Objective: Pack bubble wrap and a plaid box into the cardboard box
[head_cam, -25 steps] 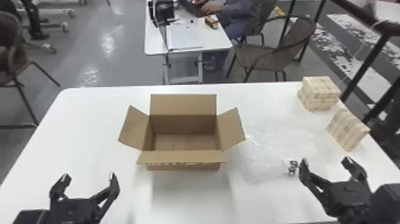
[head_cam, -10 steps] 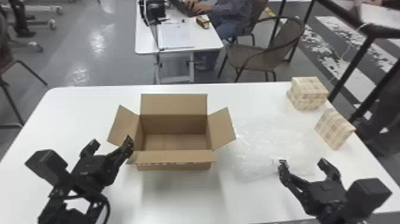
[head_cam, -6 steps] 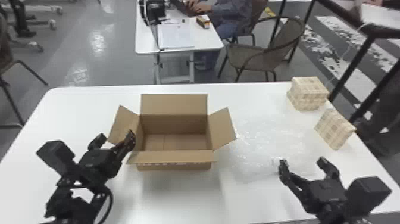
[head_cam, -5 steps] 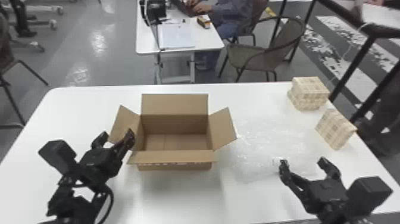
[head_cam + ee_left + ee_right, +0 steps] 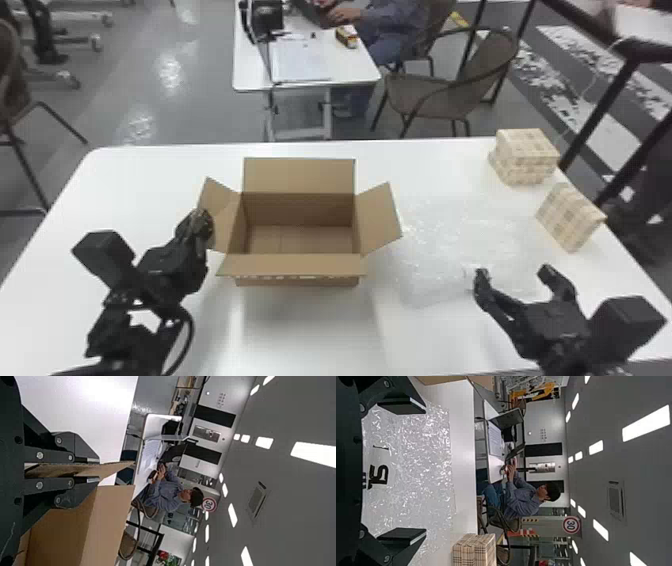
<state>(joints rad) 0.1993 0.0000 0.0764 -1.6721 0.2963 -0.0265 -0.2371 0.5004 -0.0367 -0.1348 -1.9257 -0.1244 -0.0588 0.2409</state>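
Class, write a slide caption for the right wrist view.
Open right gripper facing bubble wrap, a plaid box nearby.

Head view downward, wrist views low, sideways, table shared

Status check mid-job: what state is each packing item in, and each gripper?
Cardboard box: open, flaps spread, nothing packed inside.
Left side flap: pinched by the left gripper.
Bubble wrap: unrolled in a loose sheet on the table, unpacked.
Far plaid box: on the table, unpacked.
Near plaid box: on the table, unpacked.
Left gripper: closed on the flap.
Right gripper: open, holding nothing.
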